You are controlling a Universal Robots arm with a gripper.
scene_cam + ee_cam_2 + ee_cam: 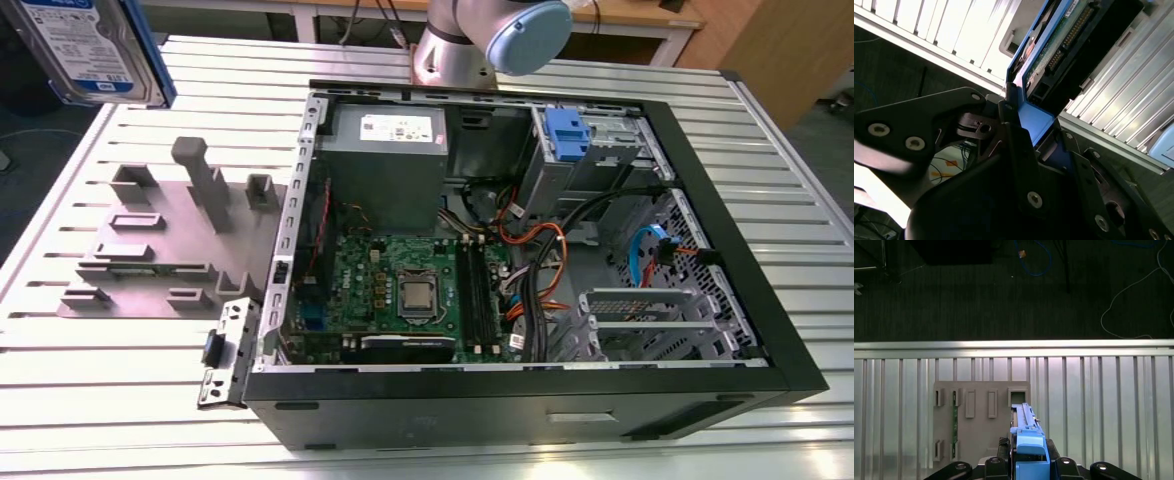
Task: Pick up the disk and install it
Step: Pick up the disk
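Disk [96, 50] was seen held aloft at the exterior view's upper left, over the desk [107, 400] edge and well apart from the case [747, 330]. In the second wrist view the jaws were clamped on the disk's blue frame [1036, 122], with the connector row [1074, 32] left free. It was judged stiff, dense and shock-sensitive. The frame was judged smooth and slightly yielding, so hold was best taken on its side rails, never on board or pins. A grey fixture [979, 415] lay below on the desk. Inside the case, a blue bracket [567, 135] sat at the bay, beside the power supply [387, 150]. Orange and blue cables [534, 250] were judged likely snags.
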